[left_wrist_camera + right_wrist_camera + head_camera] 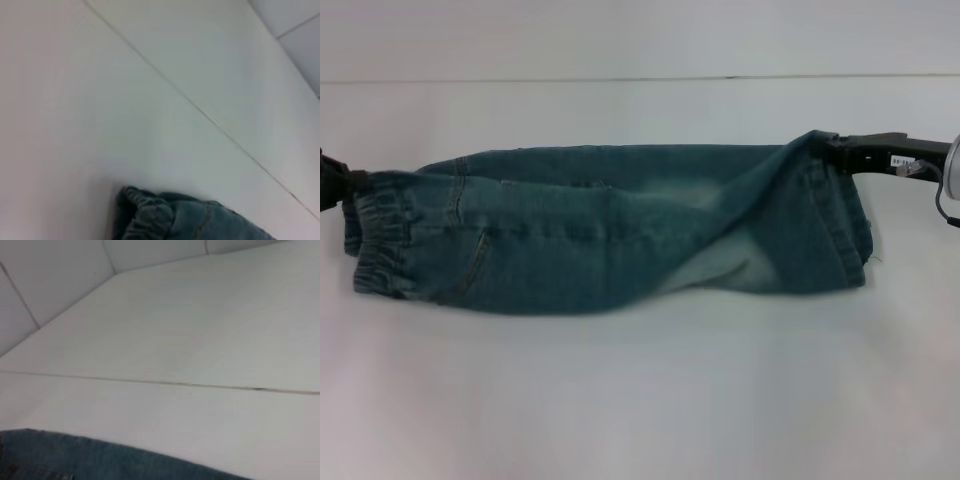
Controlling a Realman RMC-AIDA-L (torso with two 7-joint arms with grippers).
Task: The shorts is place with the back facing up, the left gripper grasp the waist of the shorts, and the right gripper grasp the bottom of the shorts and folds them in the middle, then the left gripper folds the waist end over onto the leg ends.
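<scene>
The blue denim shorts point(610, 235) lie folded lengthwise in a long band across the white table point(640, 400). Their elastic waist point(380, 235) is on the left and the leg ends point(835, 230) on the right. My left gripper point(338, 180) sits at the far left edge, shut on the waist's upper corner. On the right, my right gripper point(835, 145) is shut on the upper corner of the leg ends, and the cloth is drawn up to a point there. The gathered waist point(150, 215) shows in the left wrist view. A strip of denim point(75, 457) shows in the right wrist view.
A thin seam point(640, 78) runs across the table behind the shorts. Bare white surface lies in front of the shorts and behind them.
</scene>
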